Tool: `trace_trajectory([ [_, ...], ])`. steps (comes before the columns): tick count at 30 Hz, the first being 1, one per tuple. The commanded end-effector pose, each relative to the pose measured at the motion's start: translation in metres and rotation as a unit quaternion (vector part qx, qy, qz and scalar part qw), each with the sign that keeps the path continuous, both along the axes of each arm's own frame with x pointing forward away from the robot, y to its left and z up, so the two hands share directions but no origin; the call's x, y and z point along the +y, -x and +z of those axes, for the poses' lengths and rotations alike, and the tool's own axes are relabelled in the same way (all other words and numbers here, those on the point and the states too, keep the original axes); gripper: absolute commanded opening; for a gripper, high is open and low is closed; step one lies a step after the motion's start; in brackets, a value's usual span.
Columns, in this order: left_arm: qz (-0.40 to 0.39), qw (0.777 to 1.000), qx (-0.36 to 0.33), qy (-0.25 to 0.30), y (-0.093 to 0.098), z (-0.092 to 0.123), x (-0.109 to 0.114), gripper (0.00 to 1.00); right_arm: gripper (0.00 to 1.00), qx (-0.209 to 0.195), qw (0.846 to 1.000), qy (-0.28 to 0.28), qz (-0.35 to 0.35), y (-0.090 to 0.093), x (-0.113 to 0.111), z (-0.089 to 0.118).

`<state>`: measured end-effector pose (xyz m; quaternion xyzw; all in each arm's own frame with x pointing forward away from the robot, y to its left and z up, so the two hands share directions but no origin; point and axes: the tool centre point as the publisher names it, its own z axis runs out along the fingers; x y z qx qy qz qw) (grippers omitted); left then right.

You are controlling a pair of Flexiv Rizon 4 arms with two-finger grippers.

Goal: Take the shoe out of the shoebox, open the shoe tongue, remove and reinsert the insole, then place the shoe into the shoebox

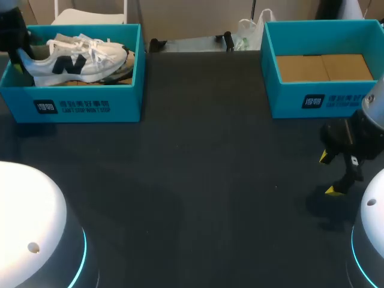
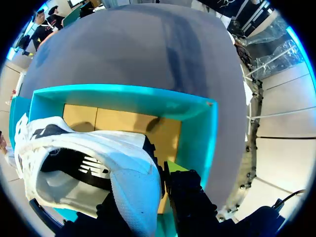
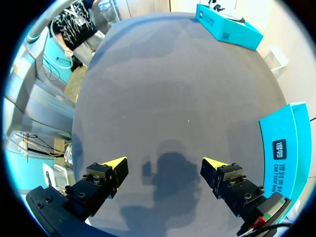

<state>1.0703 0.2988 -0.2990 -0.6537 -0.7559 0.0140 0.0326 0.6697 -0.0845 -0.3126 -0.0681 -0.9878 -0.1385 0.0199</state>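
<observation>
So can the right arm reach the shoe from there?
Probably not yet. The right gripper hovers open by the empty box, while the left one is lifting the shoe out of the other box across the table.

A dark grey table (image 1: pixel 198 156) carries a teal box (image 1: pixel 288 101) at its far right, a brown cardboard floor (image 1: pixel 324 67) showing inside it, while two small black fittings (image 1: pixel 157 44), perhaps clamps, sit along the table's far edge.
</observation>
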Motion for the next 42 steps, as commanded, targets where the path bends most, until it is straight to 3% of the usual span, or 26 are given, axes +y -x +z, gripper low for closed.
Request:
trace_trajectory([
  [1, 0.000, 1.000, -0.006, -0.012, 0.010, 0.027, 0.000, 0.00, 1.00, -0.001, 1.000, 0.002, -0.001, 0.001, 0.001, 0.000],
  [17, 0.016, 1.000, -0.014, -0.020, 0.044, 0.112, 0.012, 0.00, 1.00, -0.001, 1.000, 0.002, -0.001, 0.001, 0.001, 0.000],
  [23, 0.009, 0.998, -0.032, -0.051, 0.084, 0.144, -0.002, 0.00, 1.00, -0.001, 1.000, 0.002, -0.001, 0.001, 0.001, 0.000],
  [27, 0.008, 0.998, -0.038, -0.055, 0.119, 0.151, -0.019, 0.00, 1.00, -0.001, 1.000, 0.002, -0.001, 0.001, 0.001, 0.000],
  [40, 0.008, 0.998, -0.038, -0.055, 0.119, 0.151, -0.019, 0.00, 1.00, -0.001, 1.000, 0.002, -0.001, 0.001, 0.001, 0.000],
  [42, -0.013, 0.998, -0.027, -0.048, 0.142, 0.144, -0.029, 0.00, 1.00, -0.001, 1.000, 0.002, -0.001, 0.001, 0.001, 0.000],
])
